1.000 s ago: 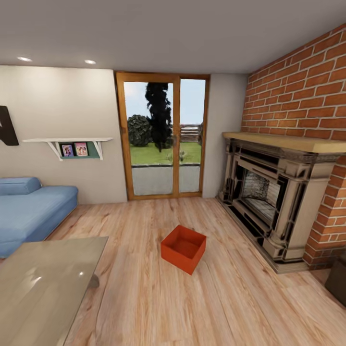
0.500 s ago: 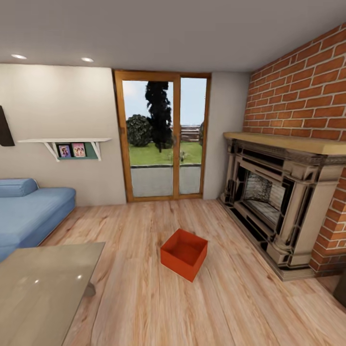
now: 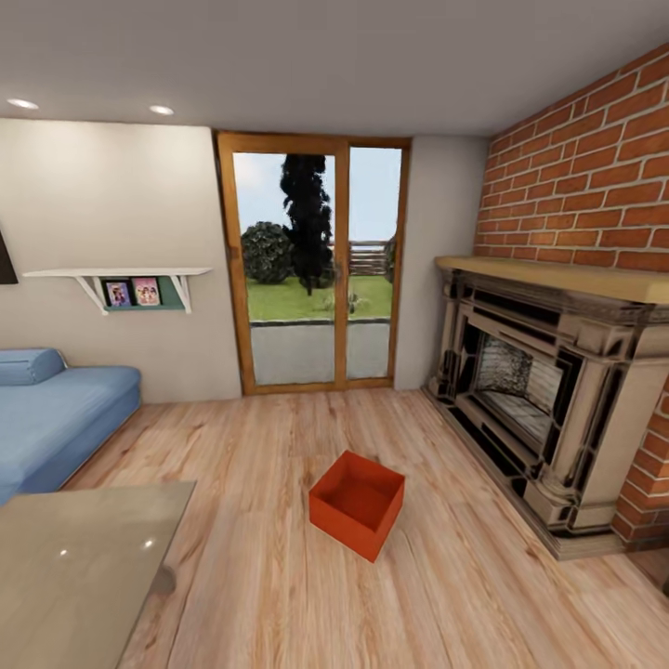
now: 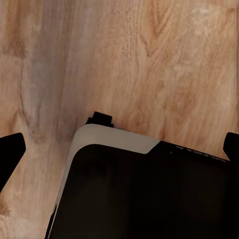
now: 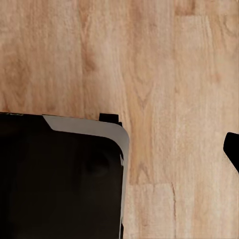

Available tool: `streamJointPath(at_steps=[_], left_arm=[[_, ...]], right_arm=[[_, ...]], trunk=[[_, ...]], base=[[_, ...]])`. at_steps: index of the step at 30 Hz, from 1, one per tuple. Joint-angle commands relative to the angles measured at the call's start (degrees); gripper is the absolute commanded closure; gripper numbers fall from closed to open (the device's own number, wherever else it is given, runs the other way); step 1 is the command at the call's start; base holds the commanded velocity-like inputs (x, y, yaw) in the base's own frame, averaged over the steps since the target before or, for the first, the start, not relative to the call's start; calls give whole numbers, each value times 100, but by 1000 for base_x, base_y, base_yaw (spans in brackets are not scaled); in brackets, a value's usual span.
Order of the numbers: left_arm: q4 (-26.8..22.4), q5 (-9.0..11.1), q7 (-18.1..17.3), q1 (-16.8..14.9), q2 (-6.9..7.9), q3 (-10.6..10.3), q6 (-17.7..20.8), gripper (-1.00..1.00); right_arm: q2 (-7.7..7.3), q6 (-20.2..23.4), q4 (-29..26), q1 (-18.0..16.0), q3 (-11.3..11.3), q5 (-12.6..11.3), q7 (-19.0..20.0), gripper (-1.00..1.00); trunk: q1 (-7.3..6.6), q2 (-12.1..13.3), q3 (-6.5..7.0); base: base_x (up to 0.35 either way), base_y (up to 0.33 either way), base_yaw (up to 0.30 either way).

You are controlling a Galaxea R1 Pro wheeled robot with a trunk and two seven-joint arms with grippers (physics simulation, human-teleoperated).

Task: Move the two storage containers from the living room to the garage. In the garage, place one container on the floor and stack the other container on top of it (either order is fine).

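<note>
One storage container (image 3: 357,503) is sitting open-side-up on the wood-plank floor (image 3: 279,576) of the living room, between the fireplace (image 3: 548,390) and a glass table (image 3: 74,567), well apart from both claws. Left gripper (image 4: 119,149) is hanging wide open over bare planks. Right gripper: one fingertip is showing, state unclear.

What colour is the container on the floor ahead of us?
Orange-red, inside and out. The storage container shows best in the head view, sitting on the wood-plank floor.
</note>
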Motion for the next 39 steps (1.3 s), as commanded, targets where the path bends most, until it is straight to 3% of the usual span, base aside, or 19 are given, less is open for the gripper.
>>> streamJointPath(at_steps=[1, 26, 39], left_arm=[[-2, 45, 15, -3, 0, -49, -3, -100], [-2, 45, 15, -3, 0, -48, -3, -100], [-2, 45, 15, -3, -9, -50, -3, -100]], right_arm=[[3, -26, 14, -6, 48, -42, 8, -100], [29, -17, 15, -6, 56, -43, 8, -100], [24, -9, 16, -6, 56, -43, 8, -100]], trunk=[[3, -6, -9], [3, -6, -9], [3, -6, -9]], base=[[243, 0, 0], [278, 0, -2], [282, 156, -171]])
